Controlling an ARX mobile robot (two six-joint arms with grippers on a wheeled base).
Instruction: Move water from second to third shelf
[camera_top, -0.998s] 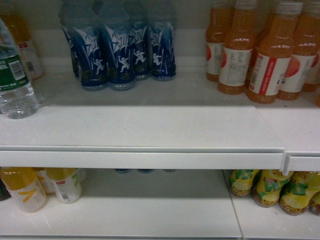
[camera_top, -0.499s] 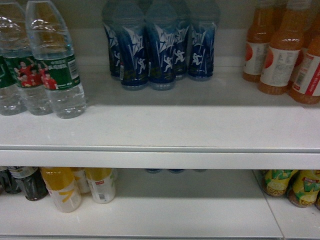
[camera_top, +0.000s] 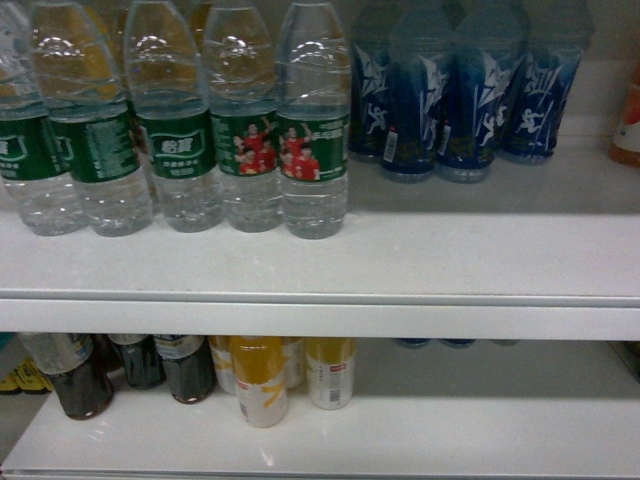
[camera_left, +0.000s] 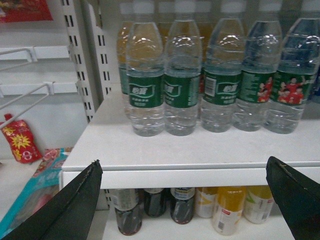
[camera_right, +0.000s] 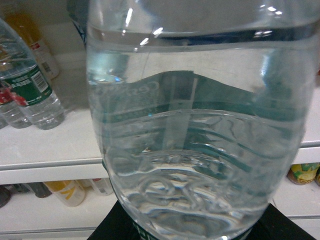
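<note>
Several bottles of water (camera_top: 314, 130) with green labels stand in a row on the upper white shelf (camera_top: 320, 318) at the left of the head view; neither gripper shows there. In the left wrist view the same row of water (camera_left: 145, 90) stands on the shelf ahead. My left gripper (camera_left: 183, 165) is open and empty, level with the shelf's front edge, its black fingers (camera_left: 75, 205) wide apart. One water bottle (camera_right: 195, 125) fills the right wrist view, upright between the black jaws of my right gripper (camera_right: 192, 225), which is shut on its lower part.
Blue drink bottles (camera_top: 460, 100) stand right of the water, and an orange one (camera_top: 628, 120) is at the edge. Dark cola bottles (camera_top: 75, 375) and yellow drinks (camera_top: 260, 380) stand on the left part of the lower shelf. A slotted upright (camera_left: 80, 60) and hanging packets (camera_left: 20, 142) lie left of the shelves.
The head view has swung left: the blue bottles slid to the right of the picture, the orange ones nearly left it, and the row of water came in.
</note>
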